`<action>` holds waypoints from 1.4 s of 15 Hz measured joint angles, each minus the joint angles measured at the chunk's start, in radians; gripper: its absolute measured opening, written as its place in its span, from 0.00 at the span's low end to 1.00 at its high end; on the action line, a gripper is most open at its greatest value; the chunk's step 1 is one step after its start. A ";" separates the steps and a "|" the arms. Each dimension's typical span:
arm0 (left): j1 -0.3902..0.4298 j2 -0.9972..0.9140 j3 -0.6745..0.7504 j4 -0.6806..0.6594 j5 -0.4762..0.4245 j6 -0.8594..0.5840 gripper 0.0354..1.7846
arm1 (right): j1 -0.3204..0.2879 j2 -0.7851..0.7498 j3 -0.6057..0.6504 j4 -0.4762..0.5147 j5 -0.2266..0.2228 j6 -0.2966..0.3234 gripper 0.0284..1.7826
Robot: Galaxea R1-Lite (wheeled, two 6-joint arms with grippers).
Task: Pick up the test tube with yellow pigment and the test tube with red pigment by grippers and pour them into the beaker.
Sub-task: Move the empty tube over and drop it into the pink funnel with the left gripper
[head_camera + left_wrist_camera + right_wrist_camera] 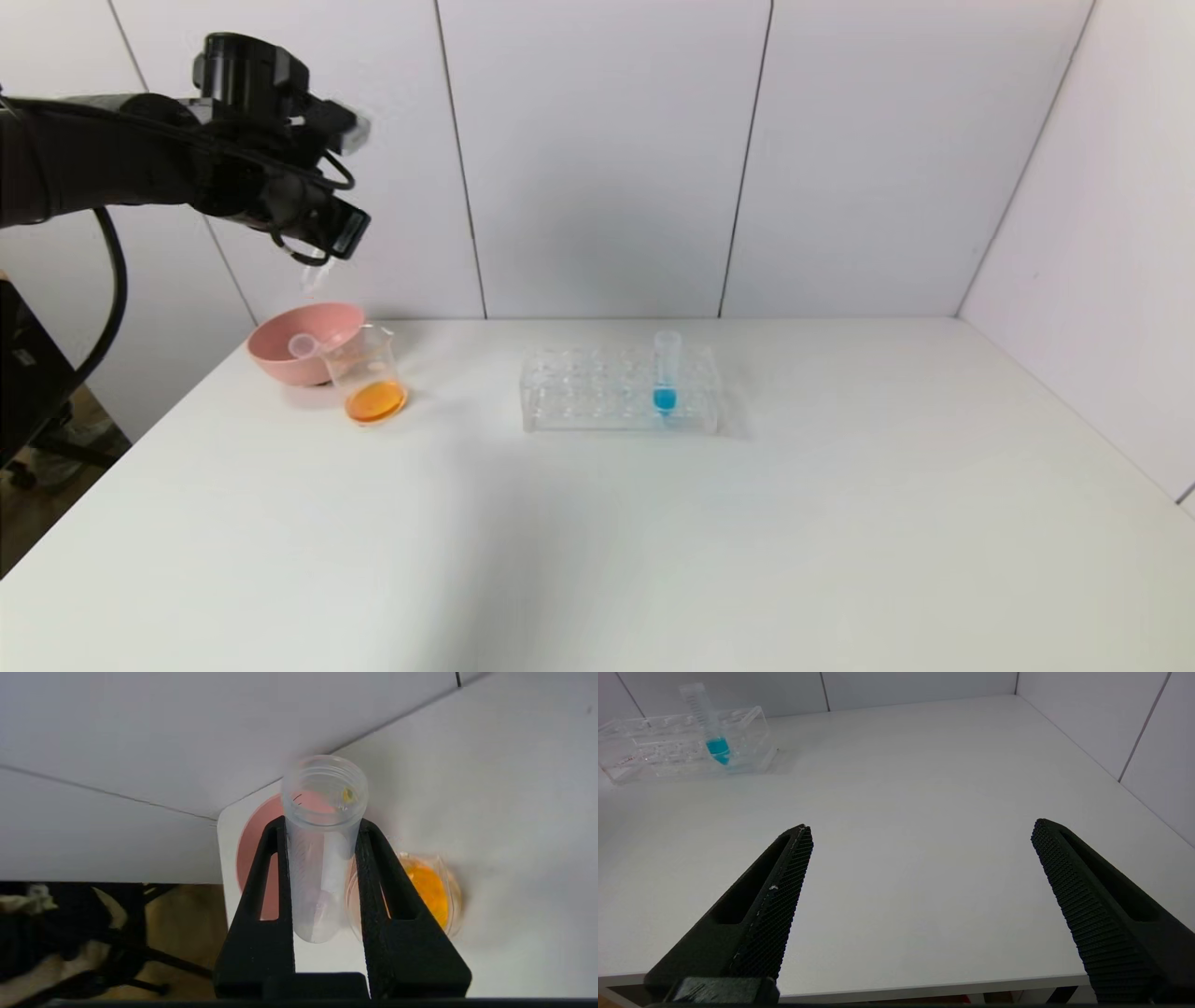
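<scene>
Right gripper (922, 835): nearest the lens in its wrist view, fingers spread wide, nothing between them; low over bare white table (924, 788) near its front edge.
Left gripper (322, 828): clenched on an emptied clear test tube (322, 854), open mouth pointing away from the wrist; a yellow fleck sits inside the rim. In head view it hangs upper left of frame (317, 266), above the pink bowl.
Tube identity: probably the yellow-pigment one, going by the fleck; not certain.
Beaker (366, 373): left of centre in head view, upright, orange liquid in its base, touching the pink bowl (303, 341) on the bowl's right.
Second tube (303, 346): leaning in the beaker, mouth out over the pink bowl, clear.
Rack (619, 390): centre of head view, well apart from beaker; holds the blue-liquid tube (665, 371) upright.
</scene>
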 joint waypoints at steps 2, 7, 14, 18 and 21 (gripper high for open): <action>0.009 -0.057 0.109 -0.128 0.006 -0.191 0.22 | 0.000 0.000 0.000 0.000 0.000 0.000 0.96; 0.025 -0.204 0.555 -0.545 0.089 -0.452 0.22 | 0.000 0.000 0.000 0.000 0.000 0.000 0.96; 0.091 -0.306 1.047 -1.211 0.101 -0.495 0.22 | 0.000 0.000 0.000 0.000 0.000 0.000 0.96; 0.162 -0.221 1.066 -1.337 0.073 -0.502 0.22 | 0.000 0.000 0.000 0.000 0.000 0.000 0.96; 0.197 -0.122 0.998 -1.339 0.051 -0.536 0.22 | 0.000 0.000 0.000 0.000 0.000 0.000 0.96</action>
